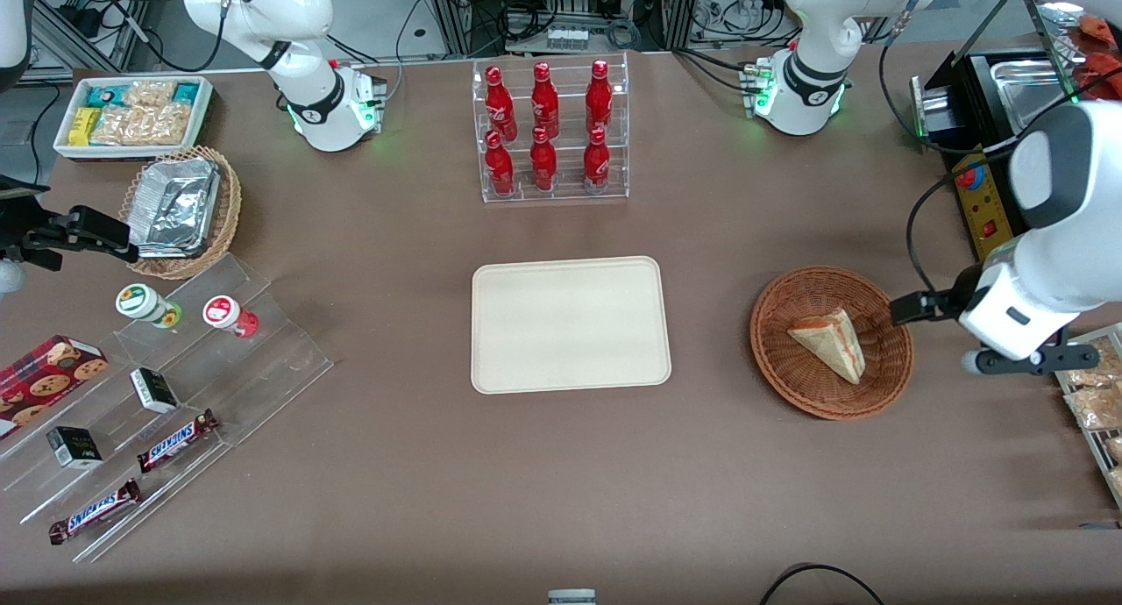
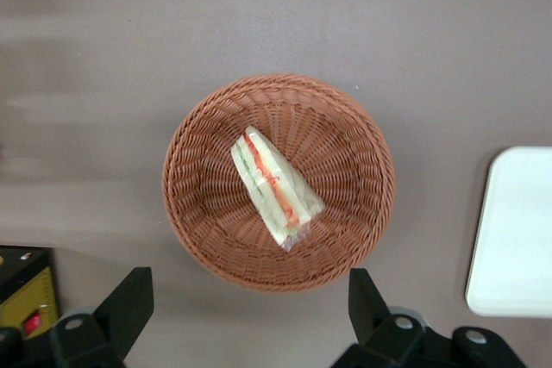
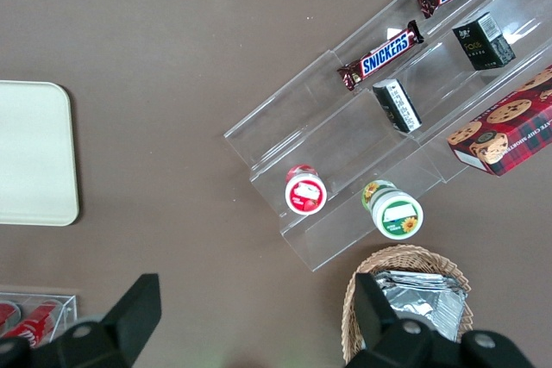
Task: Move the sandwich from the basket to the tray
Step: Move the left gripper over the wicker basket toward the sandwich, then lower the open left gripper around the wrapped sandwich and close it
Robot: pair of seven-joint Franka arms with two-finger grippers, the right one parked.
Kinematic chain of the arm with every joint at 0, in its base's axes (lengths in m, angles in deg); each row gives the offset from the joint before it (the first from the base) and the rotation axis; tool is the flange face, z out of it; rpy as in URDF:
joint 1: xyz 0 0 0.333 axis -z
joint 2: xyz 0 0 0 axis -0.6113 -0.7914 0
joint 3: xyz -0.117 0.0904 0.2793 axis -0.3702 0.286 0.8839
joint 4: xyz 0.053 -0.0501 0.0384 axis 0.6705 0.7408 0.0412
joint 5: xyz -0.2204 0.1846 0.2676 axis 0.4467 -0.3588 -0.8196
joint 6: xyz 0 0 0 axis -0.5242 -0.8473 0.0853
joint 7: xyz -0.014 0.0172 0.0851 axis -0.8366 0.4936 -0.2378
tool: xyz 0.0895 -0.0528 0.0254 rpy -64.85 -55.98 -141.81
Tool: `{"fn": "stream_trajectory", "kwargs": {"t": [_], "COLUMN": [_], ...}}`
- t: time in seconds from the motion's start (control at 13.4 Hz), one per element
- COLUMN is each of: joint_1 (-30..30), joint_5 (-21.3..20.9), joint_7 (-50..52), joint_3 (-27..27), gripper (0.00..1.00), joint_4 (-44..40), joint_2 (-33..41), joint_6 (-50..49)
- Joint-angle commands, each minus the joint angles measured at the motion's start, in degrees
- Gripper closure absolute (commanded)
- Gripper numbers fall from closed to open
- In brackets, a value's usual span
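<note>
The sandwich, a pale bread wedge with red-orange and green filling, lies in the round reddish-brown wicker basket. The cream tray lies flat with nothing on it, beside the basket toward the parked arm's end. My gripper hovers high above the table just outside the basket's rim, toward the working arm's end. It is open, its black fingers spread wide with nothing between them, and it touches neither basket nor sandwich.
A clear rack of red bottles stands farther from the front camera than the tray. A stepped acrylic stand with snacks, a tan basket with a foil container and a white snack bin sit toward the parked arm's end. Bagged snacks lie beside my gripper.
</note>
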Motion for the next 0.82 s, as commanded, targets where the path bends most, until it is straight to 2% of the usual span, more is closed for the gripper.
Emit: {"fn": "stream_trajectory", "kwargs": {"t": [0.0,0.37,0.75], "joint_1": [0.44,1.58,2.45], "joint_5": [0.03,-0.50,-0.59], "joint_7": [9.45,23.60,29.41], "joint_3": [-0.25,-0.51,-0.51], "gripper": [0.00,0.00,0.00], "joint_4": [8.82,22.63,32.66], "joint_2": [1.60,3.97,5.29], "joint_6": [9.14,23.57,34.73]}}
